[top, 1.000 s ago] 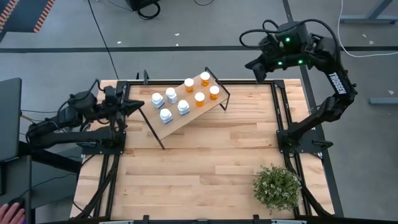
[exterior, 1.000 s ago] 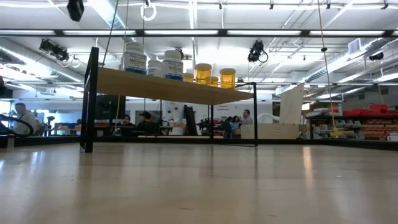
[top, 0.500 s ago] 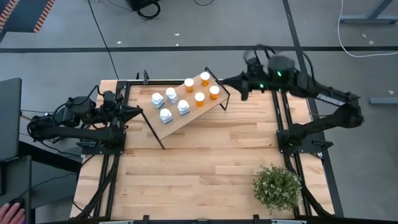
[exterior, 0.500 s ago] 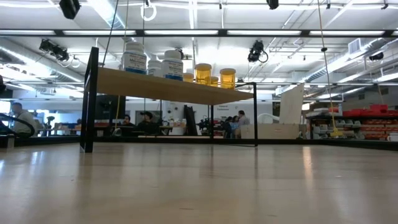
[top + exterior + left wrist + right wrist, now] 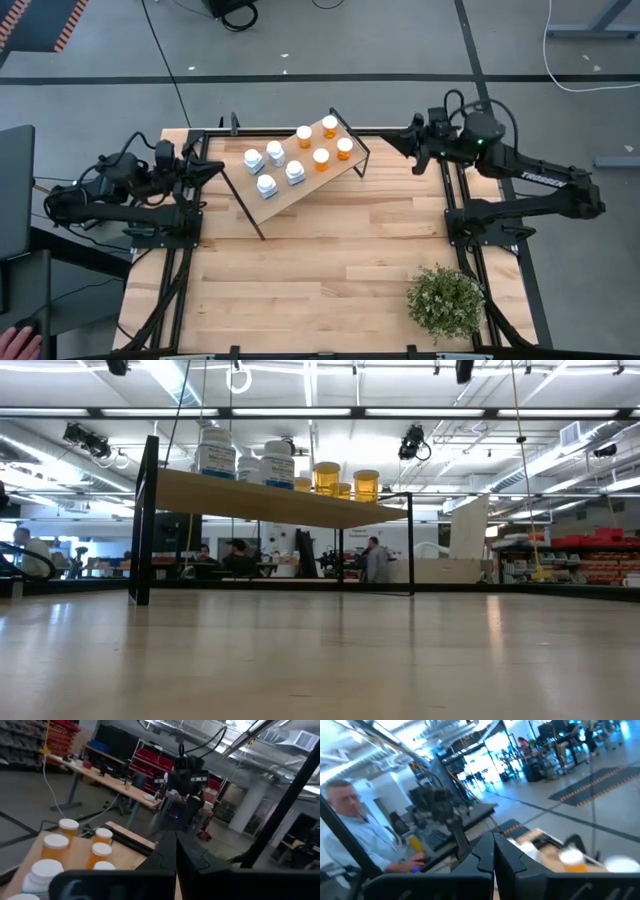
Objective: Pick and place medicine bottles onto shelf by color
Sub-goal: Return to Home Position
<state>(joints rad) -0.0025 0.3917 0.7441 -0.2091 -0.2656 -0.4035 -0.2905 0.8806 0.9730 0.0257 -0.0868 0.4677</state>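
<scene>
At about the same height as before, the right pincer [image 5: 395, 143] and left pincer [image 5: 214, 170] are both pressed together; between them, the shelf [image 5: 280, 197] holds white bottles [image 5: 275, 152] nearer left, orange bottles [image 5: 321, 157] nearer right.

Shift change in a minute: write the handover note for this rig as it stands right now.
Left hand: shut, empty, at the left edge of the table, close to the left corner of the shelf.
Right hand: shut, empty, by the table's far right corner, apart from the shelf.
Bottles: all eight stand on the shelf, four white bottles at its left end and four orange bottles at its right end.
Done: sorting by colour.
Left: no bottle to pick; likely only parking the arms.
</scene>
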